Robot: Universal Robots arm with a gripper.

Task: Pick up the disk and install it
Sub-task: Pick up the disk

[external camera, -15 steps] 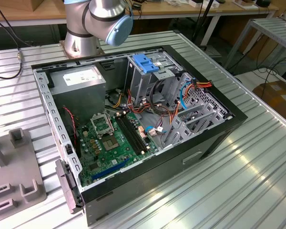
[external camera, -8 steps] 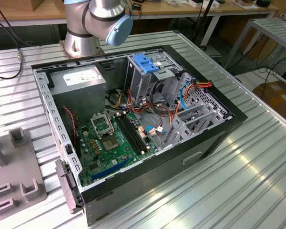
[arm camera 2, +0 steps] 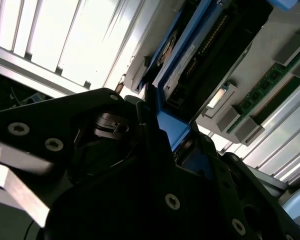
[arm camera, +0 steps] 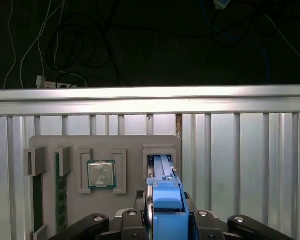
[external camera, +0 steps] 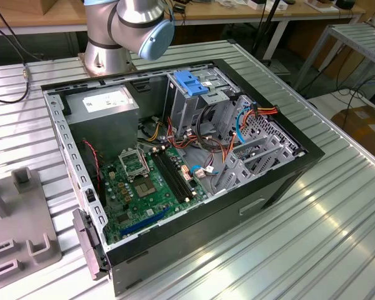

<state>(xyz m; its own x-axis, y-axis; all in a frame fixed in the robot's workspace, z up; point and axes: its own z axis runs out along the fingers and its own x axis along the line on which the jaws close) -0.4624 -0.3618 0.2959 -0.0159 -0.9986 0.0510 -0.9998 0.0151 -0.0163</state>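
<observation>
Grips the disk (arm camera: 165, 192) by its blue carrier, with the gripper (arm camera: 166, 220) squeezed shut on both sides of it in the first wrist view. Holds it up on edge at a slot (arm camera: 162, 149) in the grey holder tray (arm camera: 45, 145), just beside a square processor chip (arm camera: 101, 174) and near two green memory sticks (arm camera: 61, 190); cannot tell if lifted clear of the slot. Shows, in the exterior view, the open computer case (external camera: 281, 181) on the slatted metal table (external camera: 337, 237), with a blue handle (external camera: 189, 82) on top of its drive cage (external camera: 197, 109).
</observation>
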